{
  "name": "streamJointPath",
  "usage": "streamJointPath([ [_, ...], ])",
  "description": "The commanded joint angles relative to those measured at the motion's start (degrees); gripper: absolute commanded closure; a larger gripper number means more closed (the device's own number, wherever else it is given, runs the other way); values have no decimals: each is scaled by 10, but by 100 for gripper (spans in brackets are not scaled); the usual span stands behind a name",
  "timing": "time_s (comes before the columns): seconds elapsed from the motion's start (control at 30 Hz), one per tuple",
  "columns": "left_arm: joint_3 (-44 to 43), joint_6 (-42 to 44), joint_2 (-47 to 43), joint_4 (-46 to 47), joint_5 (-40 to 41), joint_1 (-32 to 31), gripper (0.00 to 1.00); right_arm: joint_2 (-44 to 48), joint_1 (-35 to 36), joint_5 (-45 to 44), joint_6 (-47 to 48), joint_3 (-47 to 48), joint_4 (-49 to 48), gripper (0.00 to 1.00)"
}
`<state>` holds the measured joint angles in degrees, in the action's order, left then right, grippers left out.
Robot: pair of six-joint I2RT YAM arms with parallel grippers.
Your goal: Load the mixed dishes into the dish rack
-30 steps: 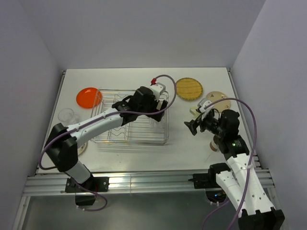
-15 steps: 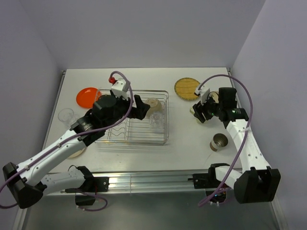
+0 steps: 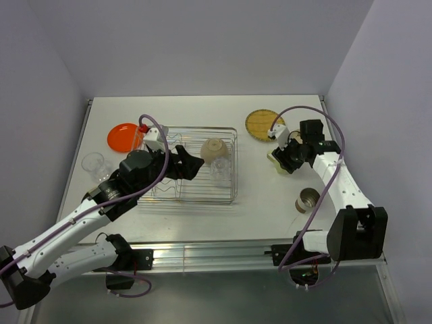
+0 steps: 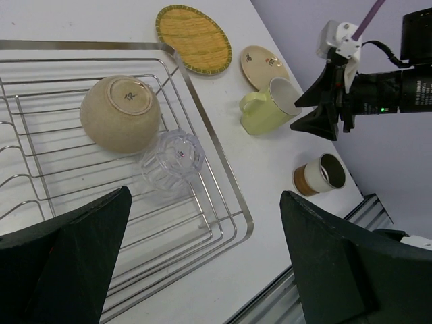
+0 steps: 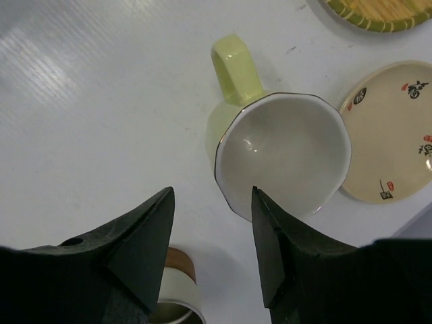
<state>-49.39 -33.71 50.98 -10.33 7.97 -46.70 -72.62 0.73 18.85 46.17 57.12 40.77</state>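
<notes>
We count two in the dish rack (image 4: 47, 155) (one bowl (image 4: 120, 113), one clear cup (image 4: 172, 162)); left gripper (image 4: 204, 202) gapes; right gripper (image 5: 212, 196) straddles one mug (image 5: 283, 155), grip unclear.

The white desk (image 3: 270, 216) carries the wire dish rack (image 3: 196, 200), an orange plate (image 3: 123, 137) and clear cup (image 3: 94, 164) left of it, and on the right a yellow woven plate (image 3: 262, 123), cream plate (image 5: 395, 135), pale green mug (image 5: 283, 152) and brown cup (image 3: 308, 200)

Left arm (image 3: 73, 220) and right arm (image 3: 341, 183) — white shells, black joints, black wedge-shaped fingers (image 5: 135, 236). 1 purple cable (image 3: 297, 108) loops off each — the left one's plug (image 3: 143, 126) is red.
</notes>
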Motion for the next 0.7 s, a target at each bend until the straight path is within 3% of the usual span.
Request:
streamJointPath([
  [0.0,3,-17,-12,27,-12,2,1,-13,2,-35,38,10,-10,43],
  [0.23,16,-26,-16,36,-21,2,1,-45,5,-59,104,-14,-39,44],
  [0.53,13,-20,-16,28,-23,2,1,-71,8,-59,148,-33,-44,60],
  [0.67,20,-21,-16,39,-29,3,1,-74,8,-54,161,-35,-36,91],
])
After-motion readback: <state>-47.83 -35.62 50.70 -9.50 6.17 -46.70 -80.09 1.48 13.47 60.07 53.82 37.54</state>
